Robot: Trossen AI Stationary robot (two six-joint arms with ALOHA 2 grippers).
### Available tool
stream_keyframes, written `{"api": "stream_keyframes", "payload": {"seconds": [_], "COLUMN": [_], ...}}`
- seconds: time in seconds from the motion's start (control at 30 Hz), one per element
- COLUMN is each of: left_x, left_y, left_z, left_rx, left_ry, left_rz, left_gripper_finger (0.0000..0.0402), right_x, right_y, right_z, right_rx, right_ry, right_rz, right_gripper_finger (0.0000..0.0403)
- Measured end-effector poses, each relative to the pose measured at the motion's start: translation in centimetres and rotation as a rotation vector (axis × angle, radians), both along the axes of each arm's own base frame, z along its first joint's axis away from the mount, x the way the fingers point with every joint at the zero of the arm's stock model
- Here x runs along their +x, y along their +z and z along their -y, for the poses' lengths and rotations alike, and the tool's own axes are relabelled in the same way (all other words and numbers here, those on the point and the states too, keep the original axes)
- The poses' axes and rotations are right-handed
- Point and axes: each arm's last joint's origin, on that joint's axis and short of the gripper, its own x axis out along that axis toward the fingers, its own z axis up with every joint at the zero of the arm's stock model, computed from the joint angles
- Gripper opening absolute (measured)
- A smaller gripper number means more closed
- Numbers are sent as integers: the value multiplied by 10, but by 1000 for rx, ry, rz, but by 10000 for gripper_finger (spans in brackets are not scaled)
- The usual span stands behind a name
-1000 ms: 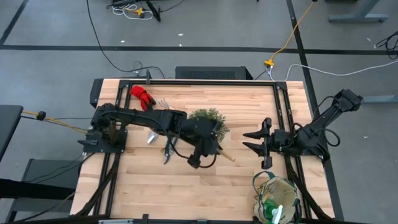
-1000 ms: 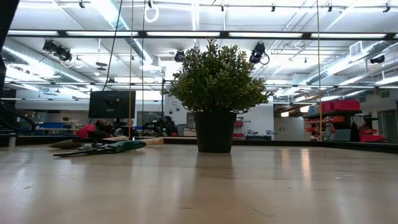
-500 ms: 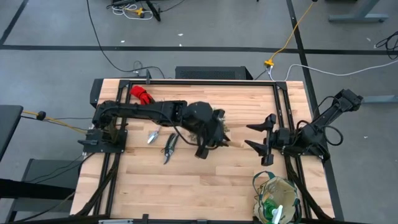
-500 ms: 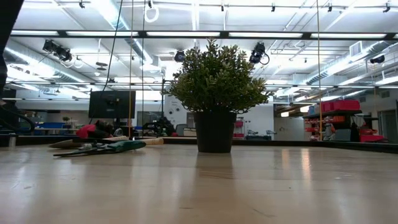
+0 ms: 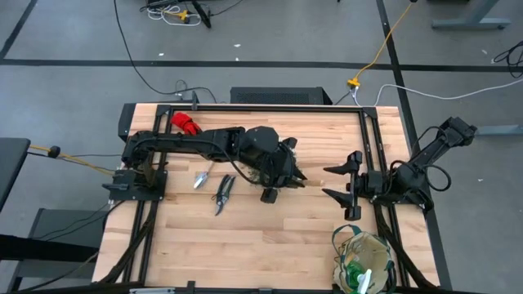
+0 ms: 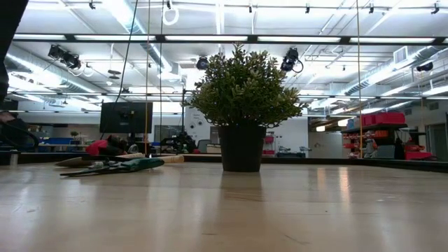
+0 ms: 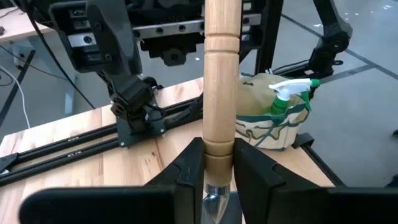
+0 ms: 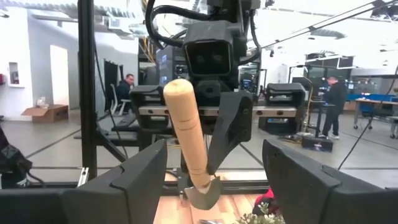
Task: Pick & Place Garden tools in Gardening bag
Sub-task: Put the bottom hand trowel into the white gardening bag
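I have the left end effector (image 7: 210, 171) clenched on a wooden-handled tool (image 7: 221, 74), lifted above the surface (image 5: 245, 237). The right end effector (image 5: 341, 186) is released and waits just in front of it, facing it. The gardening bag (image 5: 362, 260) sits on the near side of the right one, near the surface's corner. My worry is that the smooth handle slips or tilts during transfer, or the two arms collide. I can read no labels or writing.
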Motion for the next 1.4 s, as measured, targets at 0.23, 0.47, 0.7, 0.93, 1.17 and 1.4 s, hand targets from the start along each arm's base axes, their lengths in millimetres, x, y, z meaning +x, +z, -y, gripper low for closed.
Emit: {"api": "stream_keyframes", "payload": {"seconds": [0.23,0.47,0.7,0.93,1.17,1.4], "left_x": [0,0,0,0,0,0], "left_y": [0,0,0,0,0,0], "left_z": [0,0,0,0,0,0], "left_rx": [1,2,2,0,0,1], "left_ry": [3,3,3,0,0,-1], "left_rz": [0,0,0,0,0,0], "left_gripper_finger": [72,73,74,74,72,73], "right_x": [10,23,29,33,35,37], "right_y": [-3,-5,-7,-7,-6,-6], "right_z": [0,0,-3,-3,-1,1], "right_rx": [-10,-9,-84,-155,-176,-176], "right_ry": [6,35,78,102,118,130], "right_rz": [9,57,85,124,136,142], "right_gripper_finger": [265,265,265,265,243,180]}}
